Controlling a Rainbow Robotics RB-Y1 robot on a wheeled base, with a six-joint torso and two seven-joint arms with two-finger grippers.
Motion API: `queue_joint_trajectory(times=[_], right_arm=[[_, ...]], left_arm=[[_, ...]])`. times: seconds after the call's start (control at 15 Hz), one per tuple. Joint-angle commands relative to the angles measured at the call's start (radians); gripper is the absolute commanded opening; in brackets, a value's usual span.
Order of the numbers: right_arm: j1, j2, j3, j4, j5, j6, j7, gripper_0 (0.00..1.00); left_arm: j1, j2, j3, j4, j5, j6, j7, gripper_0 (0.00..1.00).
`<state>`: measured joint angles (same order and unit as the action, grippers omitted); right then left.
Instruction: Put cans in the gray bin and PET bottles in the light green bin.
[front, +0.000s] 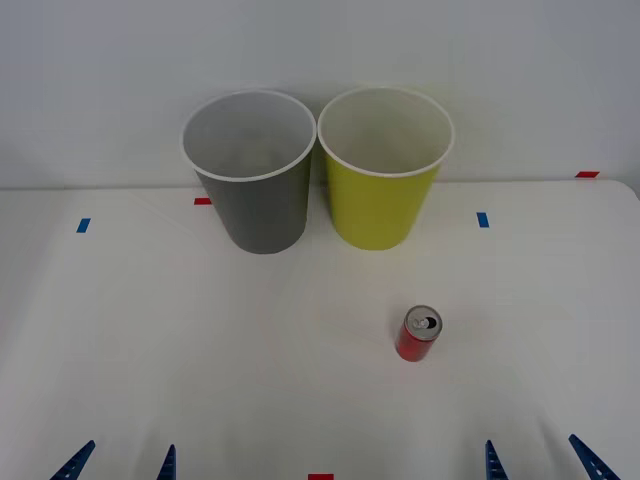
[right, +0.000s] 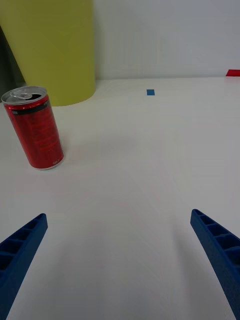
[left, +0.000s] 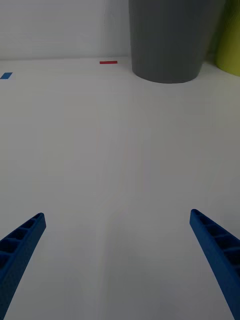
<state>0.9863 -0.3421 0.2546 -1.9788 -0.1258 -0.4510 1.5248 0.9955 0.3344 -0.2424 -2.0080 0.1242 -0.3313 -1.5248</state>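
White table (front: 150, 350), taped with small red and blue marks. At its far side the gray bin (front: 254, 170) and the light green bin (front: 383, 170) stand upright, rims nearly touching, gray on my left, both white inside; no contents visible from here.

The can (front: 418, 333): red, silver top, tab opening showing. It stands upright on the table in front of the light green bin, apart from it, nearer my right side.

My right gripper (front: 540, 460) sits low at the near edge, fingers spread wide, nothing between them. My left gripper (front: 120, 462) likewise, spread and empty, facing the gray bin.

Step in hand, as I judge it: reach for the can with the right arm. The can lies off-centre toward my left in the right wrist view, so I should shift that way first, straddle the body mid-height, and close squarely. A slim upright can tips easily if one finger touches early. It then crosses past the green bin to the gray.
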Motion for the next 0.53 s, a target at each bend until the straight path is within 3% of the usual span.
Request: queue_joint_trajectory(times=[0.07, 0.53], right_arm=[[0.0, 0.0, 0.0, 0.0, 0.0, 0.0, 0.0, 1.0], [0.0, 0.0, 0.0, 0.0, 0.0, 0.0, 0.0, 1.0]], left_arm=[[0.0, 0.0, 0.0, 0.0, 0.0, 0.0, 0.0, 1.0], [0.0, 0.0, 0.0, 0.0, 0.0, 0.0, 0.0, 1.0]])
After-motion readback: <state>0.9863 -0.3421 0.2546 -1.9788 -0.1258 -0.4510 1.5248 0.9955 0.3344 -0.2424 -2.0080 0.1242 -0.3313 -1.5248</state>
